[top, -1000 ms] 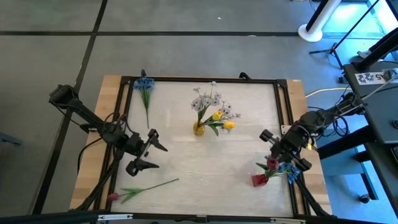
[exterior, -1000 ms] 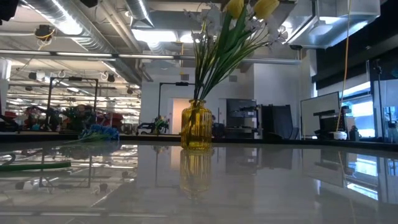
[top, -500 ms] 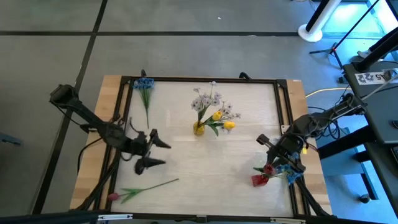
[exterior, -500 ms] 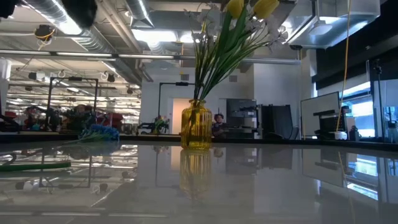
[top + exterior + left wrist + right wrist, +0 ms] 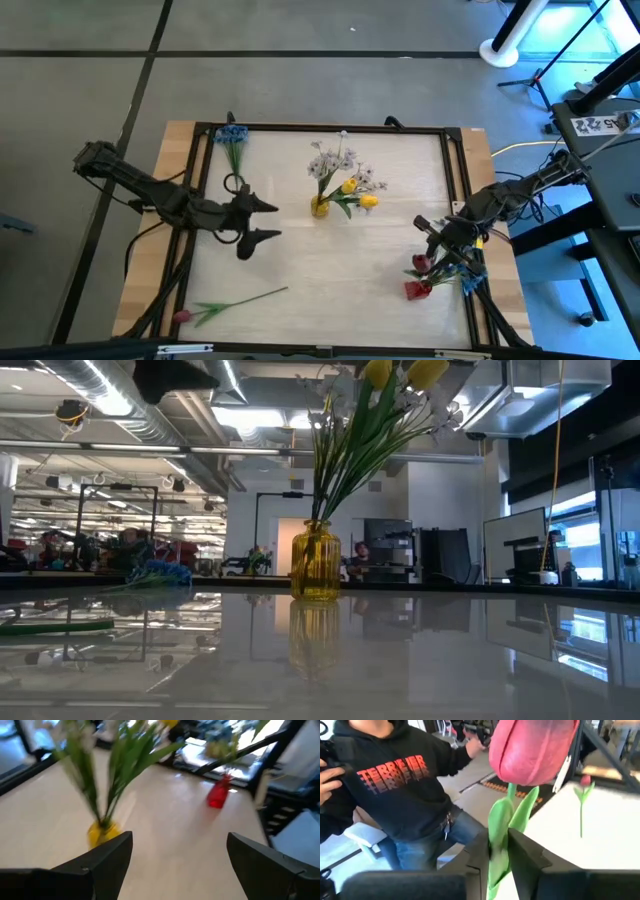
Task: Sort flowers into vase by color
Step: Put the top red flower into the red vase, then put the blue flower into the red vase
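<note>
A yellow glass vase [image 5: 320, 207] at the table's middle holds white-lavender and yellow flowers; it also shows in the low view [image 5: 315, 563]. A blue flower [image 5: 233, 142] lies at the far left. A pink flower [image 5: 232, 302] lies at the near left. A red vase [image 5: 417, 290] stands at the near right with blue flowers [image 5: 466, 277] beside it. My left gripper [image 5: 266, 221] is open and empty, left of the yellow vase. My right gripper [image 5: 432, 242] is shut on a red-pink tulip [image 5: 530, 747] above the red vase. My right gripper pinches the tulip's green stem and leaf [image 5: 499, 822] between its two fingers, a short way below the head. The pink head stands out beyond the fingertips [image 5: 481, 851]. The tulip is lifted clear of the table. The fingers hide the stem's lower part.
A black frame [image 5: 330, 128] runs round the table top. A person in a black hoodie [image 5: 400, 780] stands beyond the table's edge in the right wrist view. The left wrist view shows bare table between the yellow vase [image 5: 101, 832] and the red vase [image 5: 218, 795].
My left gripper has moved toward the table's right and a little toward its far edge, nearer the yellow vase, staying open. My right gripper has shifted slightly toward the table's left with the tulip in its hold.
</note>
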You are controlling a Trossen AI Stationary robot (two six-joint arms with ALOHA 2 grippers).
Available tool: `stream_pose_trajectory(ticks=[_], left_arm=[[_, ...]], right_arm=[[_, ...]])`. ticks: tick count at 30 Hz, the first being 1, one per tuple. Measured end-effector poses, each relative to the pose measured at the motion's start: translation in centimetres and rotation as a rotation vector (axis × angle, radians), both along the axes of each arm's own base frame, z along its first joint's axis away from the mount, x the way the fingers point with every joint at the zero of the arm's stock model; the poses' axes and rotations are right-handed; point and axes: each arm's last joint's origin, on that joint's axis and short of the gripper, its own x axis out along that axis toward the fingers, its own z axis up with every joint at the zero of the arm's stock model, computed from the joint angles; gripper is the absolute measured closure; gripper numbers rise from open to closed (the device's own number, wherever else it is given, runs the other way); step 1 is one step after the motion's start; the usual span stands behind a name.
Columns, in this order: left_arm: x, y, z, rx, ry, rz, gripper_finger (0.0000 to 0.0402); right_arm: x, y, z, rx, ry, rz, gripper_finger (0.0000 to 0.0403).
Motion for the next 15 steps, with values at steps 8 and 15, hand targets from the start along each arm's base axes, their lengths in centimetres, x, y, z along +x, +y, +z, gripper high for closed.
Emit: stream_pose_trajectory(ticks=[8,15], left_arm=[[-0.5,0.8,-1.7,-0.049,0.089,0.167,0.0084],[-0.5,1.0,-1.7,-0.046,0.085,0.191,0.0084]], right_arm=[[-1.1,-0.5,0.4,-0.028,0.143,-0.015,0.031],[-2.0,-1.2,1.9,-0.084,0.227,-0.075,0.0293]])
